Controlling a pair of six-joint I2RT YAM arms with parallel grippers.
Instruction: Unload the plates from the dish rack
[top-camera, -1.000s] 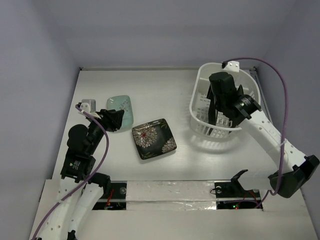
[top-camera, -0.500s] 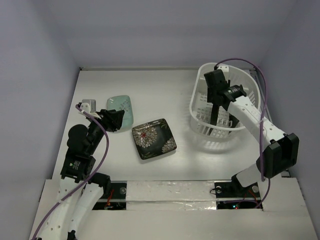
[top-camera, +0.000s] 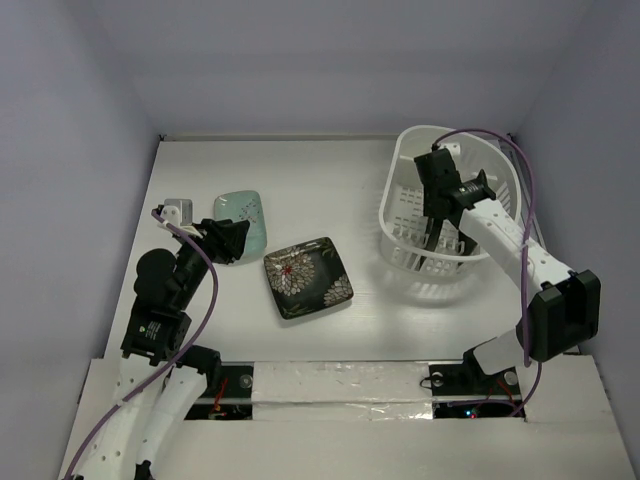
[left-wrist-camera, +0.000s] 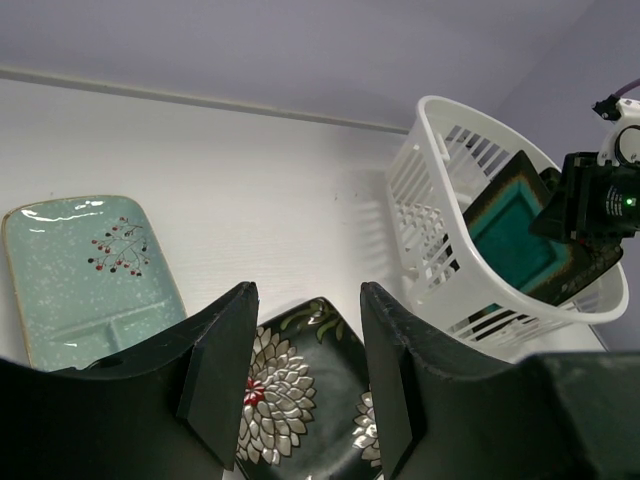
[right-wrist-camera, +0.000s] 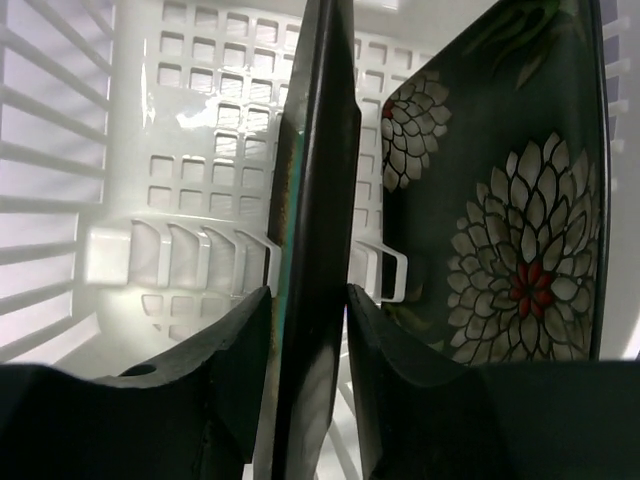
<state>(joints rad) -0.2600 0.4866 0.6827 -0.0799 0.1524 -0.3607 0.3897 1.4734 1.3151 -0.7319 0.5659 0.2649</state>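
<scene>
The white dish rack (top-camera: 405, 205) (left-wrist-camera: 440, 180) (right-wrist-camera: 180, 120) stands at the back right. My right gripper (top-camera: 433, 200) (right-wrist-camera: 308, 295) reaches into it, shut on the rim of an upright dark plate (right-wrist-camera: 315, 180) whose teal face (left-wrist-camera: 515, 230) shows in the left wrist view. Another dark flower-print plate (right-wrist-camera: 500, 200) leans beside it in the rack. On the table lie a mint-green plate (top-camera: 243, 220) (left-wrist-camera: 90, 265) and a dark flower plate (top-camera: 307, 277) (left-wrist-camera: 295, 400). My left gripper (top-camera: 235, 240) (left-wrist-camera: 305, 380) hovers open above these two, holding nothing.
Grey walls close in the white table on three sides. The right arm's purple cable (top-camera: 520, 160) arcs over the rack's far rim. A taped strip (top-camera: 340, 380) runs along the near edge between the arm bases.
The right arm has swung round and its gripper has settled lower in the rack, jaws now round the upright plate's rim. The left arm and the table plates have not moved.
</scene>
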